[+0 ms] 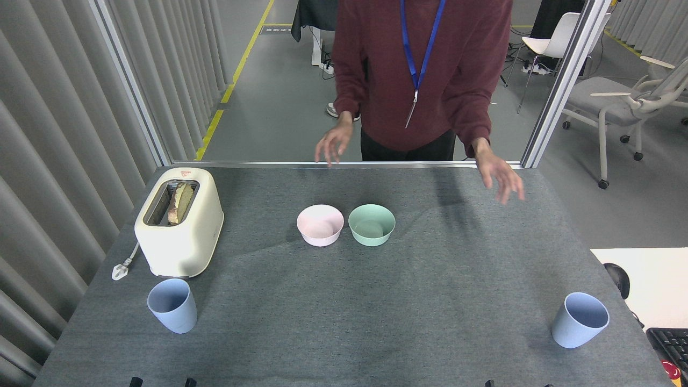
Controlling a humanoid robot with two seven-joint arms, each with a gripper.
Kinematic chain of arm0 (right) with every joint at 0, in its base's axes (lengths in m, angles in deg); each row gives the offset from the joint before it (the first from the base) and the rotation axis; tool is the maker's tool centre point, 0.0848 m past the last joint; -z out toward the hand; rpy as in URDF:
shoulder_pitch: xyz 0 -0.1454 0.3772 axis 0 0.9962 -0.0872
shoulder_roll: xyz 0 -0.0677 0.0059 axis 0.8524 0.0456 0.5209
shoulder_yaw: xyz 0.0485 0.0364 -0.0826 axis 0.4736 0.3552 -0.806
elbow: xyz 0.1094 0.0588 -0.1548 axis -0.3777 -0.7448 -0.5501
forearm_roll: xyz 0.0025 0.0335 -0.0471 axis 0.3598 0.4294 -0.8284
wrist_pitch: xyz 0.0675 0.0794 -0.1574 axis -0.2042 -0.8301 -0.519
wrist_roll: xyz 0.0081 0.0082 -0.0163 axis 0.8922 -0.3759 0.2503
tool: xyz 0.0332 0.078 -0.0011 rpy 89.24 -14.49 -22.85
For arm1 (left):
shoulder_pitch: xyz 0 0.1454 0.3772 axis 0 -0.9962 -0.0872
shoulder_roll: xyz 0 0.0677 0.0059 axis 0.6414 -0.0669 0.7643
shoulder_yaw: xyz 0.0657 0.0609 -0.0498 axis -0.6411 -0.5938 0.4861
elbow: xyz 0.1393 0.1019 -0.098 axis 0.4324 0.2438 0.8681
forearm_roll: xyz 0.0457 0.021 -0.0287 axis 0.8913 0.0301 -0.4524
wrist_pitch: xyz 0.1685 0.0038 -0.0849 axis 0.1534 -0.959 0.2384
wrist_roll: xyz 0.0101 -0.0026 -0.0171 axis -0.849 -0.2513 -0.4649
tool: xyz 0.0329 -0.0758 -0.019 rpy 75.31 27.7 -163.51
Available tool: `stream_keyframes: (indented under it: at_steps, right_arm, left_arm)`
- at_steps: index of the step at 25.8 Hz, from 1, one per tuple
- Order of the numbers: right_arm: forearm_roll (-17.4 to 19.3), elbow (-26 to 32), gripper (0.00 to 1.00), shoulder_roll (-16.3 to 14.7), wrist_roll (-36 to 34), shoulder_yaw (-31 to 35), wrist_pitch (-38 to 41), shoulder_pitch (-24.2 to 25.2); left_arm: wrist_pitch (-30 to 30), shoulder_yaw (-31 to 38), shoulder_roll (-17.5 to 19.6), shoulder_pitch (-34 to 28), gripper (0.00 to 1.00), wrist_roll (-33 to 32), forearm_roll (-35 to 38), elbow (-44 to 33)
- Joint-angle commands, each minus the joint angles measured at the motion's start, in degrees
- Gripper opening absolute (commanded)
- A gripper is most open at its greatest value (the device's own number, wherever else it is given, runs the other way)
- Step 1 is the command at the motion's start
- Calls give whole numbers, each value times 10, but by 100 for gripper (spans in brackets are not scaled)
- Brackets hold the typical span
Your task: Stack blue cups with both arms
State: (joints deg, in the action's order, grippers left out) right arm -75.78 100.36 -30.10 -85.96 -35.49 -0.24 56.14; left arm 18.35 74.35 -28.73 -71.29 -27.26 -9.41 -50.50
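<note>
The person (422, 75) behind the table (344, 301) is cut off above the chest by the top edge, and the legs are hidden by the table's far rim. Both hands (334, 143) are blurred. A keyboard (672, 344) is cropped by the right and bottom edges. Only small black tips (161, 382) are seen at the bottom edge; what they belong to cannot be told

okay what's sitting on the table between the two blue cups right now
Nothing. In the head view, the left blue cup and the right blue cup have only bare grey table between them; both bowls sit farther back.
</note>
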Motion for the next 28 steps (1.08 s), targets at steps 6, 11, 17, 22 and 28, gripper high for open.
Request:
stream_keyframes:
  at_steps: [6, 11, 17, 22, 28]
  right_arm:
    - [0, -1, 100, 0, 0, -1, 0, 0]
    - [0, -4, 100, 0, 0, -1, 0, 0]
    - [0, -11, 100, 1, -1, -1, 0, 0]
    - [0, -13, 100, 1, -1, -1, 0, -1]
    - [0, -14, 100, 1, -1, -2, 0, -1]
  left_arm:
    - [2, 1, -5, 11, 100, 1, 1, 11]
    - [6, -2, 1, 55, 100, 0, 3, 32]
    - [5, -3, 5, 126, 100, -2, 48, 136]
    - [8, -3, 6, 169, 100, -2, 66, 199]
    - [39, -3, 5, 222, 100, -2, 60, 274]
